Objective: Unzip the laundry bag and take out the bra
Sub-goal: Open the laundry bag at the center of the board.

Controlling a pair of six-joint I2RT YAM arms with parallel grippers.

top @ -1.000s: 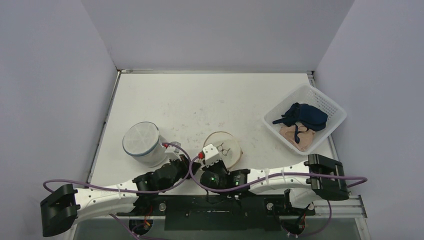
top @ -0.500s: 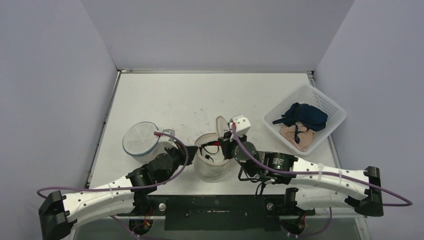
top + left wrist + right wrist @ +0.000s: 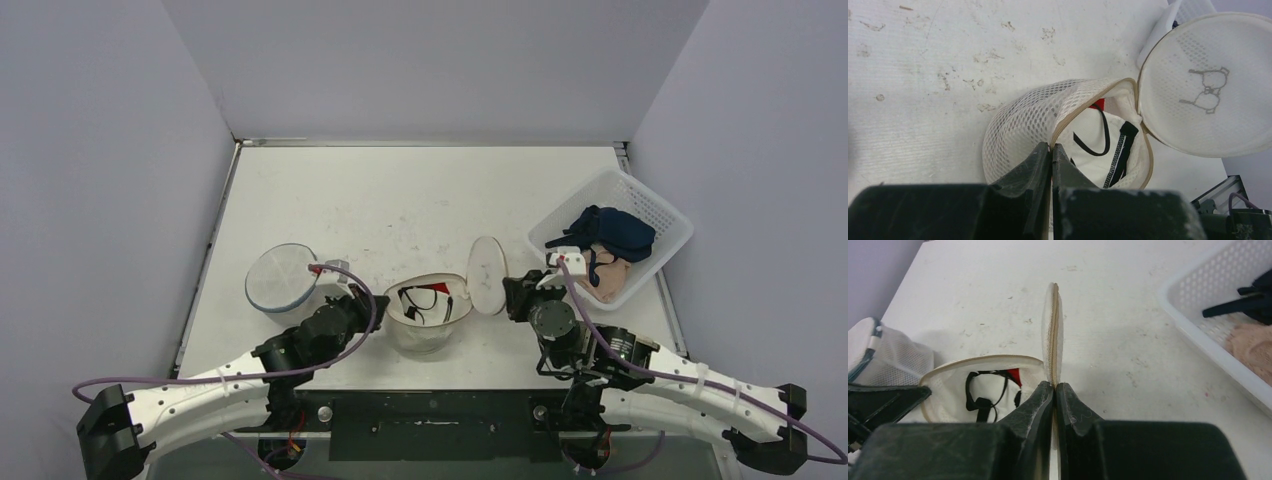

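Note:
The white mesh laundry bag [image 3: 425,318] stands open at the table's near middle, its round lid [image 3: 486,275] swung out to the right. A bra with black straps and a red patch [image 3: 425,298] lies inside; it also shows in the left wrist view [image 3: 1108,140] and in the right wrist view [image 3: 990,390]. My left gripper [image 3: 372,310] is shut on the bag's left rim [image 3: 1063,125]. My right gripper [image 3: 512,292] is shut on the lid's edge [image 3: 1054,340], holding the lid upright.
A second white mesh bag with a blue rim [image 3: 280,280] stands left of the open bag. A white perforated basket [image 3: 655,215] at the right holds a navy garment [image 3: 610,230] and a pink one [image 3: 598,270]. Grey walls enclose the table.
My right arm has swung right, pulling the lid away from the bag and opening it wide. The bag has stayed standing in about the same place. The left gripper has kept its hold on the rim.

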